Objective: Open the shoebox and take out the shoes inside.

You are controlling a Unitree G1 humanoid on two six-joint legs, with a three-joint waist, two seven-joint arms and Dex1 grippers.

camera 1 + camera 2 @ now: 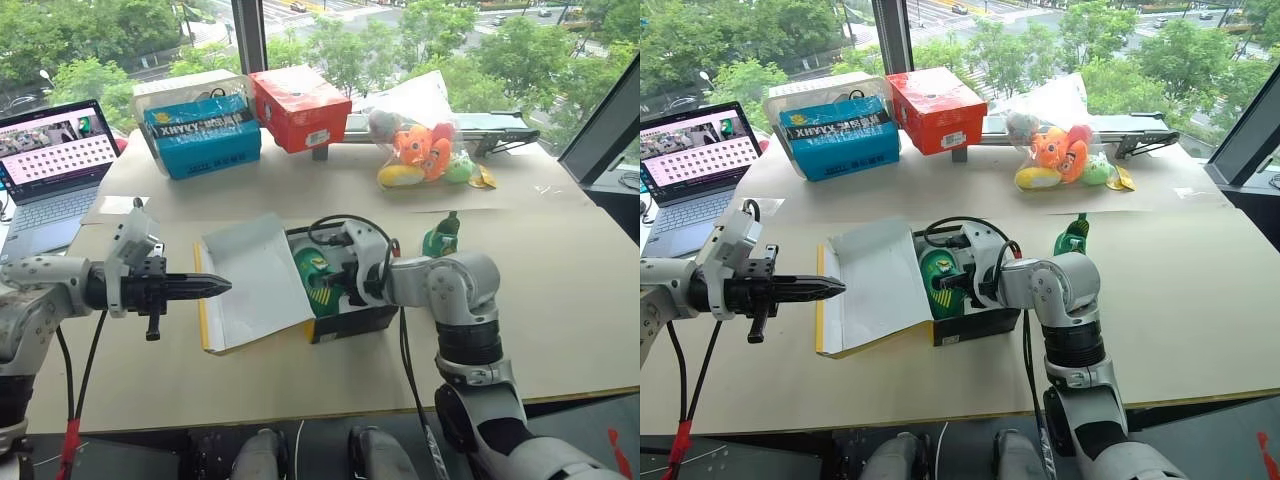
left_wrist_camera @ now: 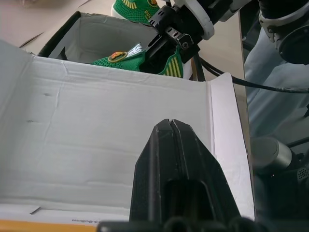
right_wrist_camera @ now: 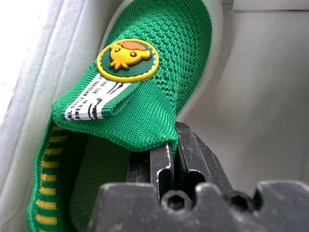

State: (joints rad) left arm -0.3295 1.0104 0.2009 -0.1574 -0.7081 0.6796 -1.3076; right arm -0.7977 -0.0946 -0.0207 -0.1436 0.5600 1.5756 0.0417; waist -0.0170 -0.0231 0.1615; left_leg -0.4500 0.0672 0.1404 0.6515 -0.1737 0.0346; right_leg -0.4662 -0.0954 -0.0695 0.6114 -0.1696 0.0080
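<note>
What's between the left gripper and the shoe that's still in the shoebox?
The shoebox's open lid, white side up, lies between the left gripper and the shoe, as the left eye view shows.

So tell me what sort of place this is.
Probably an office or lab upstairs: a paper-covered table against big windows looking down on trees and a street, an open laptop at one side.
</note>
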